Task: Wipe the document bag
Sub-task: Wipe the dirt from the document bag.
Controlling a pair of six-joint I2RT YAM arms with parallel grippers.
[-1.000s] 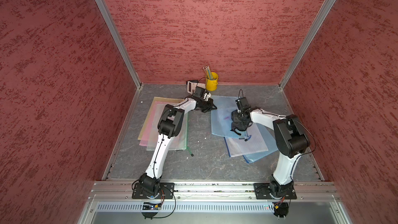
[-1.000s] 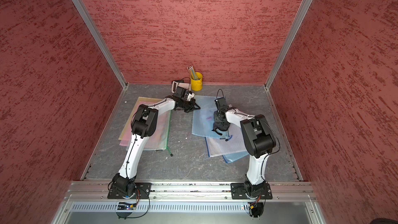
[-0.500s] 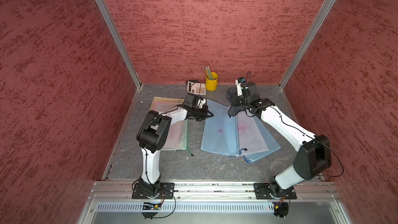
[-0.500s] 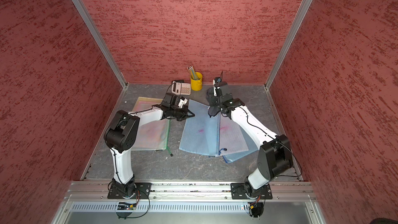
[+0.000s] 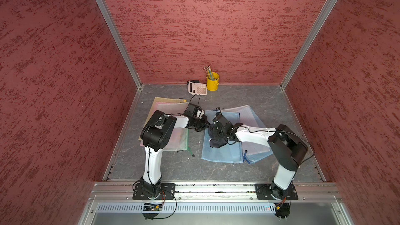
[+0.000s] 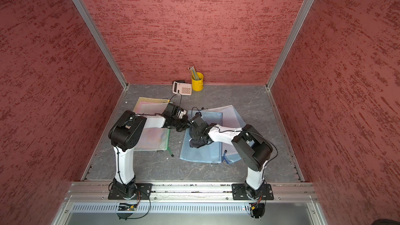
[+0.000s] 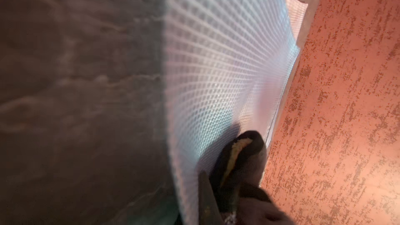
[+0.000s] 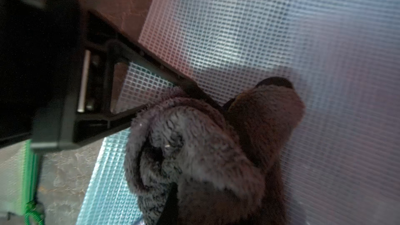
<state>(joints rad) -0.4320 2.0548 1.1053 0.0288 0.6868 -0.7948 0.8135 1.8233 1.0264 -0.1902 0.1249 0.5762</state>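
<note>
The right tool (image 5: 214, 133) clamps a dark cloth (image 5: 217, 141) onto the blue document bag (image 5: 225, 152) mid-bench; the left tool (image 5: 202, 125), closed, presses the bag's edge

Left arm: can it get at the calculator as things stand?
Probably yes. The calculator lies on bare tabletop just beyond the left gripper, with nothing between them. The gripper is shut, so it would have to open first.

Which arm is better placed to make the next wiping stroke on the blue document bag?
Right. The right arm grips the dark cloth, which rests on the blue document bag. The left fingers are shut at the bag's edge, beside the cloth.
</note>
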